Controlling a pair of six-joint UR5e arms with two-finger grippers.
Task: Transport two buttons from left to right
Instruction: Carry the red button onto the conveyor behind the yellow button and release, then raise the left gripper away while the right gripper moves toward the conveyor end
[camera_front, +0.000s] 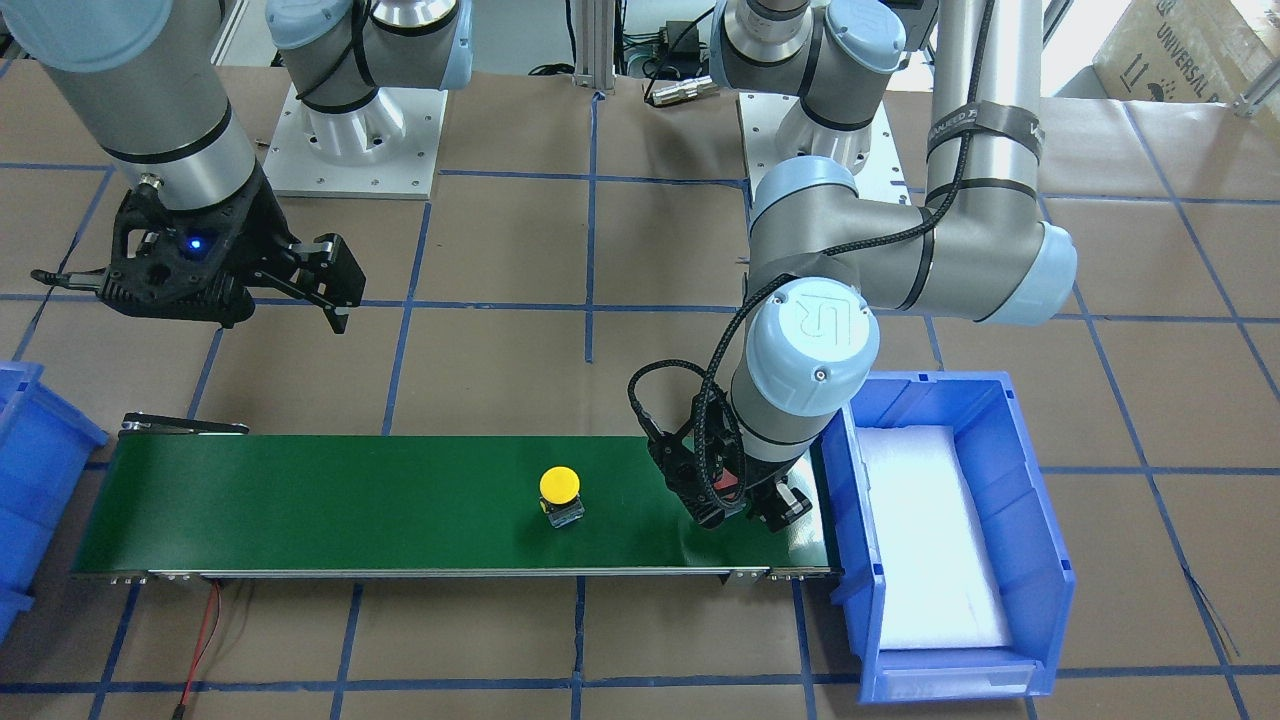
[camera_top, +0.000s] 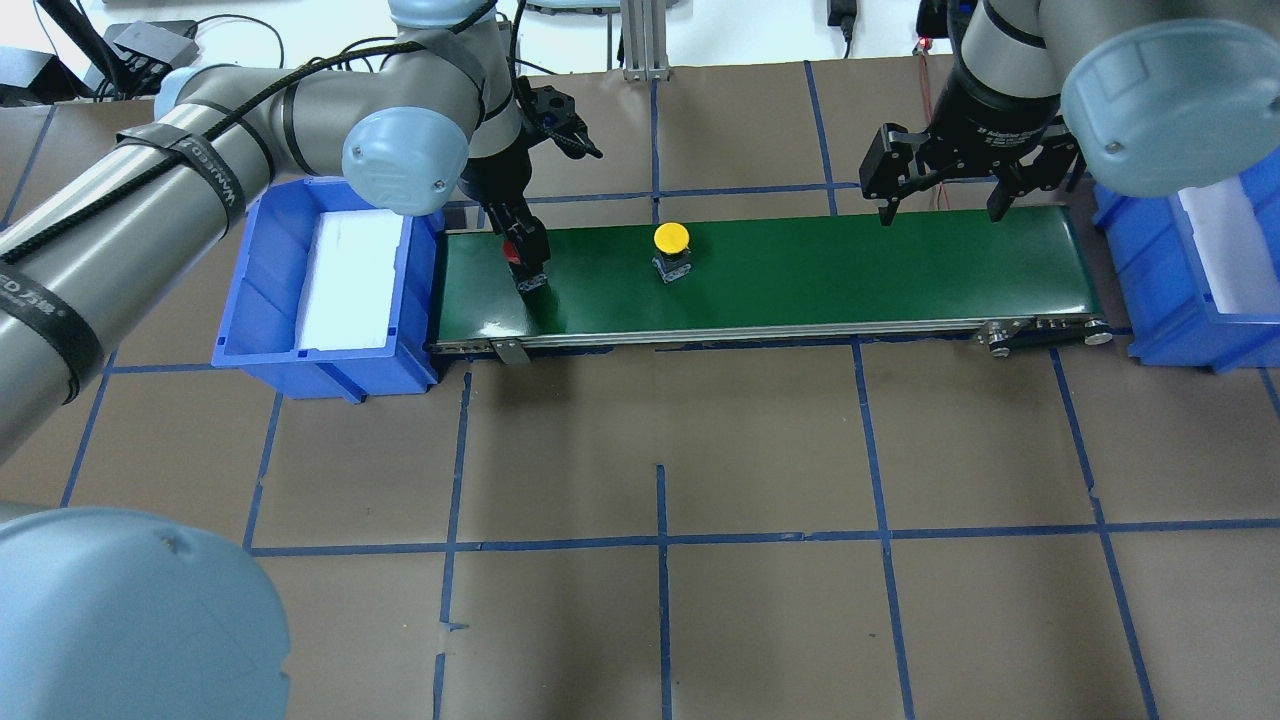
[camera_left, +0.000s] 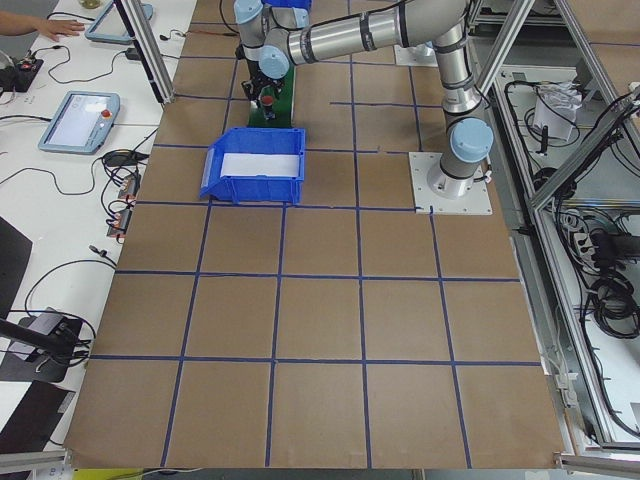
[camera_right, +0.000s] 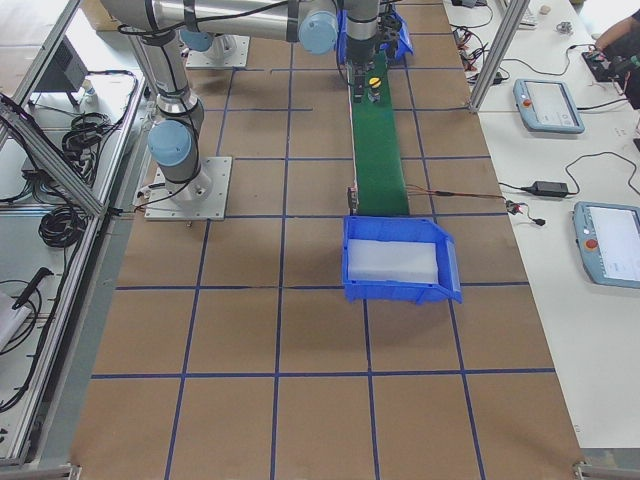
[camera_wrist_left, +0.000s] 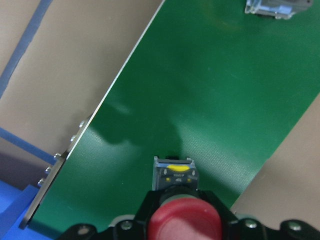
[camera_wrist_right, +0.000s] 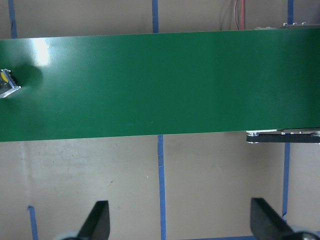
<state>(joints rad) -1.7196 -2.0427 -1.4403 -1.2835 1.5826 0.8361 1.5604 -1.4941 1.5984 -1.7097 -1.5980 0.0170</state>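
Note:
The yellow button stands upright on the green conveyor belt, left of its middle in the overhead view. My left gripper is opening around the red button at the belt's left end, cap toward the wrist, square base at or just above the belt. My right gripper is open and empty, hovering over the far edge of the belt's right part. The yellow button's base shows at the left edge of the right wrist view.
A blue bin lined with white foam stands against the belt's left end. A second blue bin stands at the belt's right end. Brown table with a blue tape grid all around. Red and black wires trail from the belt's right end.

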